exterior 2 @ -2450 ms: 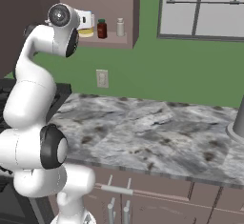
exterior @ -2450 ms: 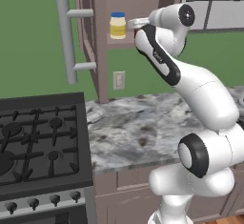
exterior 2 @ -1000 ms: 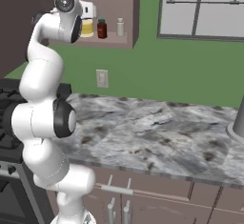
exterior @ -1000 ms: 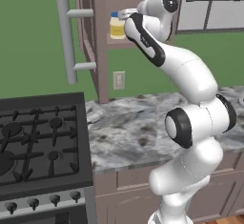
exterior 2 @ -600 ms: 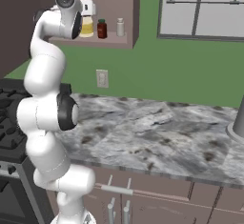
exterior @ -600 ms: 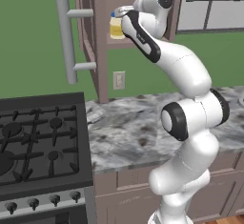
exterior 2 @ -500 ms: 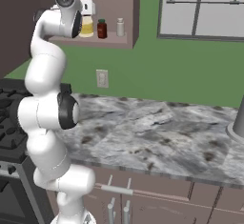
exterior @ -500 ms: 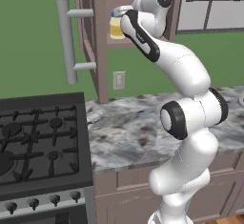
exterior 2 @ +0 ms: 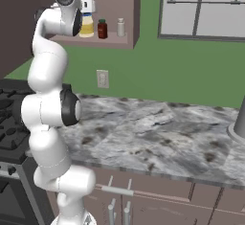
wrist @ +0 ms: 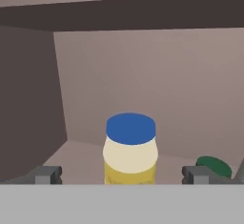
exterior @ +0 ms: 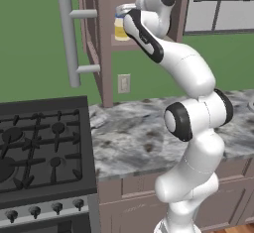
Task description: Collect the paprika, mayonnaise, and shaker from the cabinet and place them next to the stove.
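Observation:
The mayonnaise, a pale yellow jar with a blue lid, stands on the cabinet shelf just ahead of my gripper. The gripper is open, its fingertips wide on either side of the jar and short of it, touching nothing. Right of the mayonnaise stand the dark red paprika and the whitish shaker. A dark cap shows low at the right edge of the hand view. My arm partly hides the mayonnaise in the left base view. The black stove lies below to the left.
The cabinet door stands open to the left with its long grey bar handle. A marble counter runs right of the stove, with a wall outlet above it. A grey object stands at the counter's far right. A window is beyond.
The arm has straightened upward and the hand has drawn closer to the mayonnaise on the shelf. The jaws have stayed wide open, and the jars have not moved.

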Robot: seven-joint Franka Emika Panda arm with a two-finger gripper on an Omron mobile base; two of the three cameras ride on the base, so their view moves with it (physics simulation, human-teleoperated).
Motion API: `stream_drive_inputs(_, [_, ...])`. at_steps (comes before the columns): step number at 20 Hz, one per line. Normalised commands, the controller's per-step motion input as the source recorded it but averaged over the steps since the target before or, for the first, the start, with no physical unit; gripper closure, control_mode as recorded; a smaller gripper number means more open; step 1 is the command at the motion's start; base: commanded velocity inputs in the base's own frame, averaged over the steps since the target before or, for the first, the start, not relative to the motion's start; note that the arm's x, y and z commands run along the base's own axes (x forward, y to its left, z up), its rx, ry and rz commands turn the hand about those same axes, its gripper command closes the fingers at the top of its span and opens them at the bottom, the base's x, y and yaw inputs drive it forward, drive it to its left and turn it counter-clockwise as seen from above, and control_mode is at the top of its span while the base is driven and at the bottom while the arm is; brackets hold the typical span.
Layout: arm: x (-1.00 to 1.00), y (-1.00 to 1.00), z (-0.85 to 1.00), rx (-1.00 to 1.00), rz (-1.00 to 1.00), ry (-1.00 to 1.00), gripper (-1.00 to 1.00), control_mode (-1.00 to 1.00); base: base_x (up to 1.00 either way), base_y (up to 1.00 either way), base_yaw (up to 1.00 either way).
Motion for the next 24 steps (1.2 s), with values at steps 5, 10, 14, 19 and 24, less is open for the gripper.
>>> stream_drive_inputs(5, [0.07,0.00,0.00,0.00,0.00,-0.05,-1.00,-1.00,0.00,0.00,0.00])
stream_drive_inputs(10, [0.15,0.04,0.00,0.00,0.00,0.00,-1.00,-1.00,0.00,0.00,0.00])
stream_drive_inputs(14, [0.21,0.05,0.00,0.00,0.00,0.00,-1.00,-1.00,0.00,0.00,0.00])
stream_drive_inputs(19, [0.17,0.01,0.00,0.00,0.00,0.00,-1.00,-1.00,0.00,0.00,0.00])
stream_drive_inputs(24, [0.15,0.00,0.00,0.00,0.00,0.00,-1.00,-1.00,0.00,0.00,0.00])
